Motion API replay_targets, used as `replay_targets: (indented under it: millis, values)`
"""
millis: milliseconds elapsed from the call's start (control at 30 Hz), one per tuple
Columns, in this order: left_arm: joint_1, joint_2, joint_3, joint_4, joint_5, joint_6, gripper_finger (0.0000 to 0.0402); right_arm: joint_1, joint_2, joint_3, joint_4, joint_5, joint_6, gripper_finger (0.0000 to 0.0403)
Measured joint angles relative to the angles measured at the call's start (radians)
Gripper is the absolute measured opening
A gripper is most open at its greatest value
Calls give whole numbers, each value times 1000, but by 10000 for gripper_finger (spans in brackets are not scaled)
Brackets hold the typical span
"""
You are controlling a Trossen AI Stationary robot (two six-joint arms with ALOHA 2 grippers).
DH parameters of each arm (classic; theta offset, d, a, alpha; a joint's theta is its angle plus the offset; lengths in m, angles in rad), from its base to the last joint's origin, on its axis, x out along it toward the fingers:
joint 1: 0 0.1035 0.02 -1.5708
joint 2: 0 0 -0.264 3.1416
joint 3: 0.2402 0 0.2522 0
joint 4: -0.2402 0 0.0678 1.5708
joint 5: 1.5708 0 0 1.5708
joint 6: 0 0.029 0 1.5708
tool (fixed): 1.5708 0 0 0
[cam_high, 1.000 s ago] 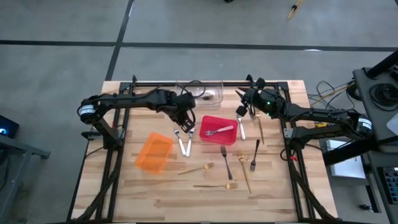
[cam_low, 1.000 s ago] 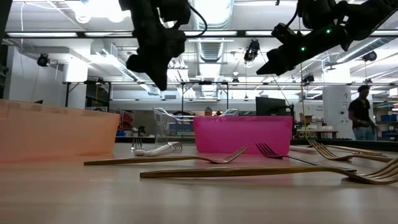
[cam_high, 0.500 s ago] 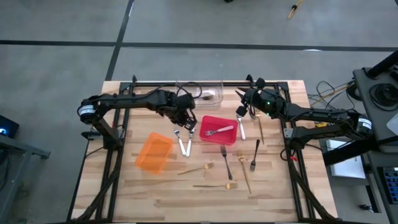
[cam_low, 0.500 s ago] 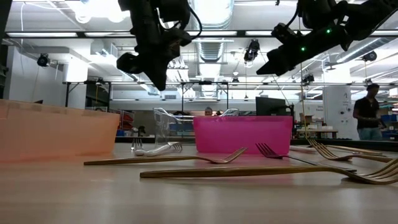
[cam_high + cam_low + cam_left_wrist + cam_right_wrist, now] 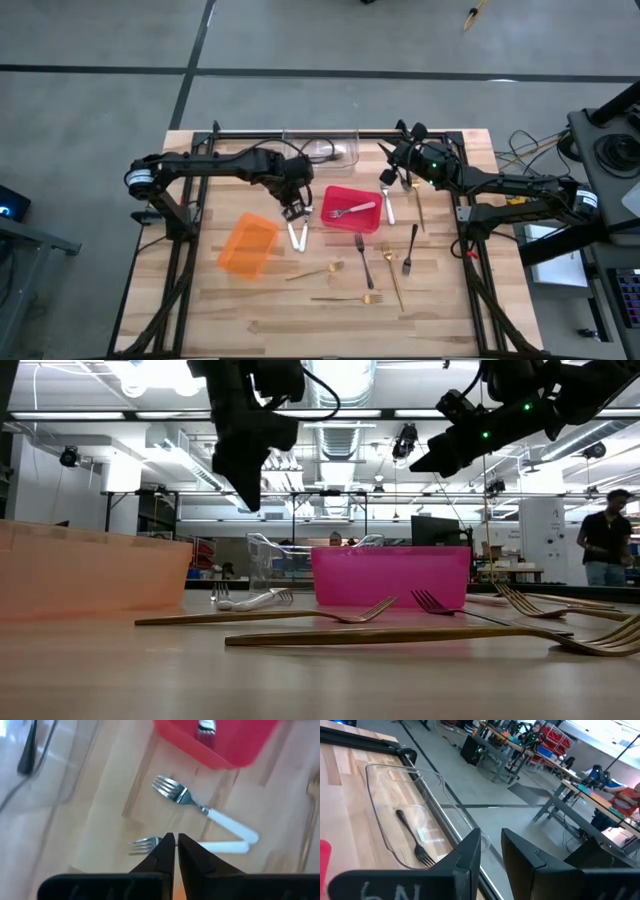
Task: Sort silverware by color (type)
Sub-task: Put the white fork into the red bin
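My left gripper (image 5: 293, 211) (image 5: 250, 505) hangs shut, pointing down, just above two silver forks with white handles (image 5: 297, 236). In the left wrist view its fingertips (image 5: 176, 839) stand over the tines of one fork (image 5: 145, 845), and the other fork (image 5: 200, 809) lies beyond. My right gripper (image 5: 386, 178) (image 5: 491, 837) waits nearly shut in the air beyond the red bin (image 5: 335, 192), which holds one silver fork (image 5: 352, 211). Black forks (image 5: 363, 258) (image 5: 411, 248) and gold forks (image 5: 316, 271) (image 5: 395, 275) lie flat on the near half of the table.
A clear bin (image 5: 290, 140) at the far edge holds a black fork (image 5: 410, 837). An orange bin (image 5: 248, 245) sits toward the table's left of the forks. A white-handled fork (image 5: 388, 205) and a gold one (image 5: 420, 208) lie right of the red bin. A person (image 5: 605, 545) stands far behind.
My left gripper has turned about its wrist above the white-handled forks and shifted slightly toward the table's left and near edge. In the low view it now shows narrower and points nearly straight down. The forks and bins have stayed in place.
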Motion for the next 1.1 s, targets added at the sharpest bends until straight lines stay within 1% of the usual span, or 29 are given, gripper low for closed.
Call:
replay_targets:
  millis: [100,167,233,467,600,733,900,1100]
  values:
    - [7,0,-4,-5,7,73,20,0,0,0,0,0,6,68]
    - [11,0,-17,-18,31,98,32,0,0,0,0,0,6,68]
    - [11,0,-40,-20,34,123,45,0,0,0,0,0,6,68]
    - [29,0,-174,80,21,135,107,0,0,0,-6,0,6,68]
    - [42,0,-245,154,-22,131,142,0,0,0,-15,0,5,68]
    - [56,0,-300,231,-29,131,171,0,0,0,-15,0,2,68]
    - [67,0,-341,269,-29,131,192,0,0,0,-16,0,0,68]
    - [72,0,-374,305,-29,131,197,0,0,0,-15,-1,0,68]
